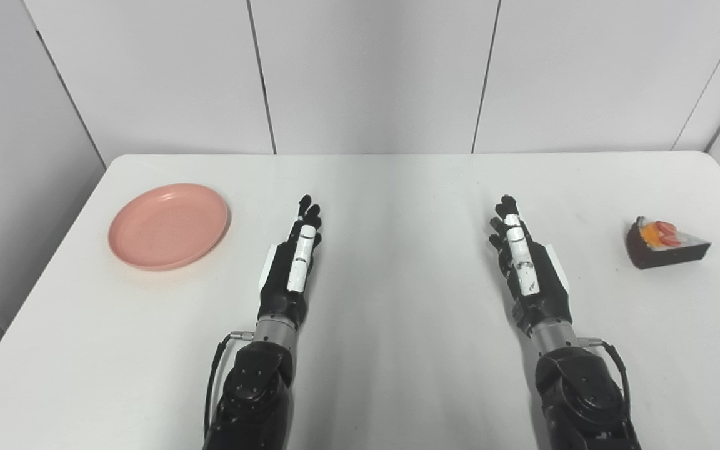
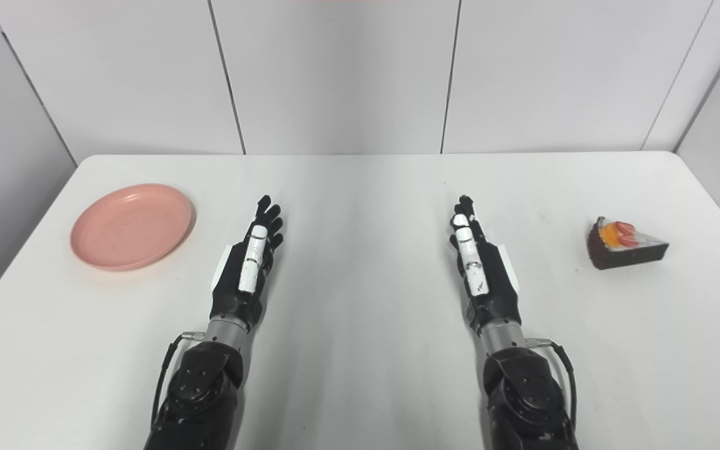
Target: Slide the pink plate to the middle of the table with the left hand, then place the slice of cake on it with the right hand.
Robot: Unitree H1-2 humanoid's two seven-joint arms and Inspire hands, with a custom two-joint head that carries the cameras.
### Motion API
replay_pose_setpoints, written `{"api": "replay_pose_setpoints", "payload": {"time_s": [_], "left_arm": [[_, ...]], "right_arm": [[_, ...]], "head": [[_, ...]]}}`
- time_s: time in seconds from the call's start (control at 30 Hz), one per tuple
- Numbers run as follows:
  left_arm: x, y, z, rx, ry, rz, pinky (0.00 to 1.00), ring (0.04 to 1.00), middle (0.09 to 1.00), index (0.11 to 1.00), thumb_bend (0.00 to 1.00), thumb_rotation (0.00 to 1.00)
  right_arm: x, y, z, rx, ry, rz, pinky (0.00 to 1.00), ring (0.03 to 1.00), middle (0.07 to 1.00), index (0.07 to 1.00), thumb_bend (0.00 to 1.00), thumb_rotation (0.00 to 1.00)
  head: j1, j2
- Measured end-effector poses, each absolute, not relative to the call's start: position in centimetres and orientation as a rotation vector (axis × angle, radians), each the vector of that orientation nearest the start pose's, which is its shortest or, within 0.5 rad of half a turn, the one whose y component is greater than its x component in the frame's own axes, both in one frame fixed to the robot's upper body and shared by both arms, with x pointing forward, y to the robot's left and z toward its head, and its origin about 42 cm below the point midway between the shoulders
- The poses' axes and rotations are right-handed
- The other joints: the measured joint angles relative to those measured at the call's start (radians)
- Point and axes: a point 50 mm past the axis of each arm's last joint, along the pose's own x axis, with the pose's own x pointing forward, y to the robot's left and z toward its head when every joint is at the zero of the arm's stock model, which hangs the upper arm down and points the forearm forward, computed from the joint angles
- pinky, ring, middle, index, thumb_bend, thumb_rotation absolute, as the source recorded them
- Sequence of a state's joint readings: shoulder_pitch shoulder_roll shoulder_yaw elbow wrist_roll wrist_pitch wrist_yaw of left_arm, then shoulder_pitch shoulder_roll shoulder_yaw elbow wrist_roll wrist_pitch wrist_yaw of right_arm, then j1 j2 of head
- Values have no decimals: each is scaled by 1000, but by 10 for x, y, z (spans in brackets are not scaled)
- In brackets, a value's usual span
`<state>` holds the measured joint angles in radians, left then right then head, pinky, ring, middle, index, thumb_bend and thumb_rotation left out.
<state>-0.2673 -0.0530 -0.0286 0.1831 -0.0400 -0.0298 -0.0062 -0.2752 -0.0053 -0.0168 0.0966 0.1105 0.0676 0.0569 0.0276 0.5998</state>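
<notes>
A round pink plate (image 1: 169, 225) lies on the white table (image 1: 397, 187) at the far left. A dark chocolate slice of cake (image 1: 663, 244) with fruit on top sits at the far right. My left hand (image 1: 294, 259) rests over the table to the right of the plate, fingers stretched forward, open and empty. My right hand (image 1: 522, 256) is held the same way, open and empty, to the left of the cake. Neither hand touches an object.
White wall panels (image 1: 372, 75) stand behind the table's far edge. The table's left and right edges fall off close to the plate and the cake.
</notes>
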Motion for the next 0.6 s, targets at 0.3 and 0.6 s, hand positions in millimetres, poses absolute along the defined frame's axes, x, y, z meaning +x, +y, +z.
{"api": "replay_pose_setpoints", "payload": {"time_s": [0.3,0.6], "left_arm": [[388,179,154,-130,-130,-101,1000,1000,1000,1000,657,1000],[403,227,169,-123,-109,-71,1000,1000,1000,1000,670,1000]], "right_arm": [[368,-195,142,102,-77,130,1000,1000,1000,1000,617,925],[365,-210,133,96,-72,102,1000,1000,1000,1000,630,889]], "head": [[155,-77],[201,-110]]}}
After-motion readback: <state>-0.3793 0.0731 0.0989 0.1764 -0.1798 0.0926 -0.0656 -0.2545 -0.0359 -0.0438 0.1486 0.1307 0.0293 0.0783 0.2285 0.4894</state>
